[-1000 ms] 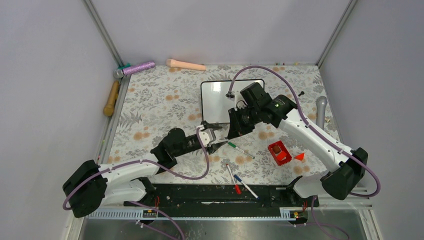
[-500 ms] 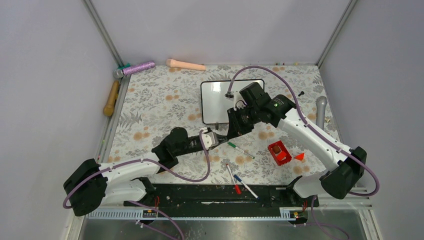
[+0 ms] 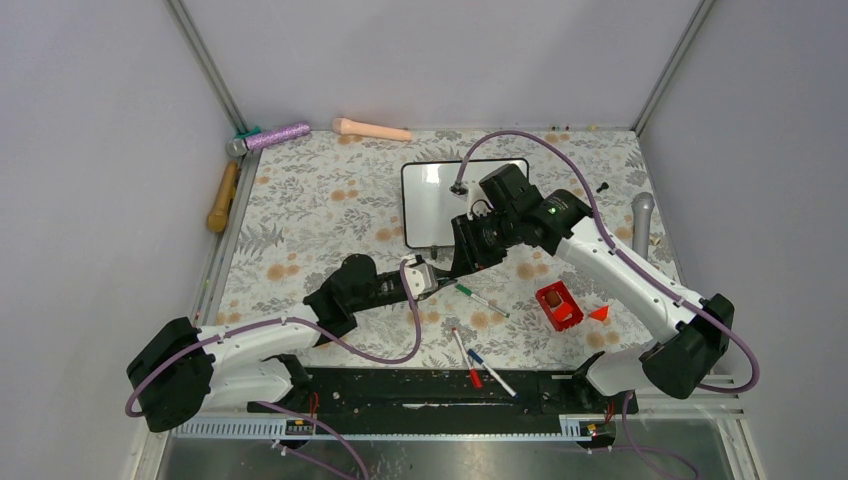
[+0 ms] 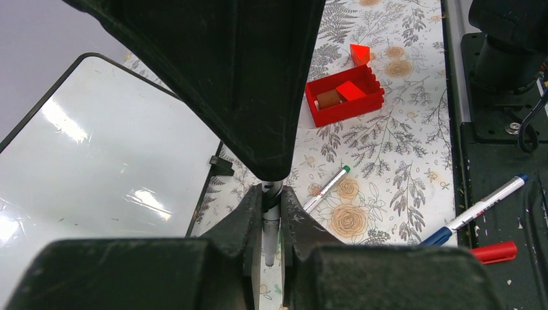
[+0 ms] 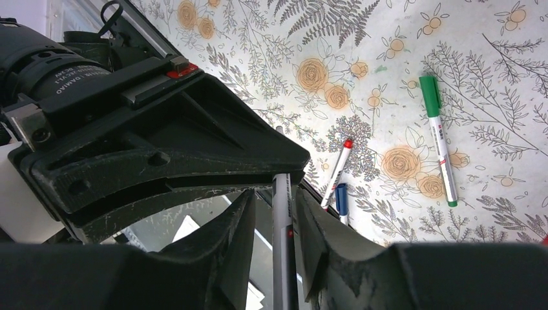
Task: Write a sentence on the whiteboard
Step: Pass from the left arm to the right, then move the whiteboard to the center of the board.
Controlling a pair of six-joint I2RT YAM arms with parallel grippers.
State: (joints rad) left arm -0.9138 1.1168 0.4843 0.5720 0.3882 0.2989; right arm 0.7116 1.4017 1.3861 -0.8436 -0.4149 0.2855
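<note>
The whiteboard [image 3: 430, 200] lies flat at the back middle of the table, and its glossy face [image 4: 110, 155] shows no sentence. Just in front of it the two grippers meet tip to tip. My left gripper [image 3: 428, 275] is shut on a grey marker [image 4: 272, 219], pinched between its fingertips [image 4: 252, 213]. My right gripper [image 3: 455, 262] faces it. In the right wrist view the same marker [image 5: 282, 245] runs between the right jaws with a gap on each side, so the right gripper [image 5: 274, 200] is open around it.
A green-capped marker [image 3: 480, 298] lies just right of the grippers. Red-capped [image 3: 467, 360] and blue-capped [image 3: 492, 372] markers lie near the front rail. A red box [image 3: 559, 305] and an orange cone [image 3: 599, 313] sit to the right. Toy microphones [image 3: 270, 136] line the edges.
My left gripper has closed on the marker that the right gripper held. The right jaws have since parted from it. Both arms have barely shifted.
</note>
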